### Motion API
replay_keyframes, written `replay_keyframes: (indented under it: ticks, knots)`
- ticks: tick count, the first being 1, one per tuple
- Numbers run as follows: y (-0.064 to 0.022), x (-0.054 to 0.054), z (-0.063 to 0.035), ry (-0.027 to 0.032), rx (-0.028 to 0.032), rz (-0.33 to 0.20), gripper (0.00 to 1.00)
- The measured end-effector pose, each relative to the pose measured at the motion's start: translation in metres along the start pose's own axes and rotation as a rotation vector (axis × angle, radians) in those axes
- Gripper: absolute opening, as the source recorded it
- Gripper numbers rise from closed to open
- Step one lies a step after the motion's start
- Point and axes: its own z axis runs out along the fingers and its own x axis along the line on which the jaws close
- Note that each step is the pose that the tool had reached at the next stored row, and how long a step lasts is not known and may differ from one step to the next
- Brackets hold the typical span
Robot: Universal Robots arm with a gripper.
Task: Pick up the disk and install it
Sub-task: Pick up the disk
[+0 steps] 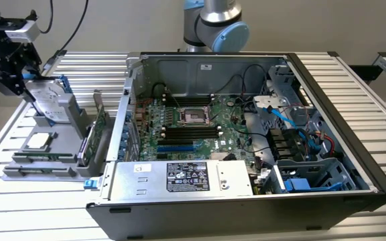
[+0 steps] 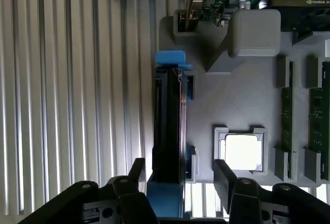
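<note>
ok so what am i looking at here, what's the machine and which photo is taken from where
It's a robot arm with a two-fingered hand. One picture is from a camera off the arm; the other from a camera on its wrist, looking past the fingers. On the slatted table sit an open computer case and a gray parts tray. The disk, a silver drive in a blue frame, stands in that tray. The hand is open, one finger on each side of the disk, holding nothing.

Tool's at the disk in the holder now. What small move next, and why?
Probably ease the tool straight down a little. Its fingers stand open on either side of the disk, which stands upright in the gray holder, closer to one finger and not gripped.
</note>
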Motion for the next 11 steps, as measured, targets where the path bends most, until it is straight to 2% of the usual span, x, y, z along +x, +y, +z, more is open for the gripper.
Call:
replay_keyframes:
  ticks: [1, 2, 8, 11]
  knots:
    - [0.0, 0.0, 0.0, 0.0, -0.0003, 0.0, 0.65]
    - [0.0, 0.0, 0.0001, 0.0001, -0.0005, 0.0, 0.71]
    - [-0.0002, 0.0, 0.0001, -0.0001, -0.0014, 0.012, 0.71]
    - [-0.0013, 0.0, 0.0, 0.0049, -0.0004, 0.02, 0.71]
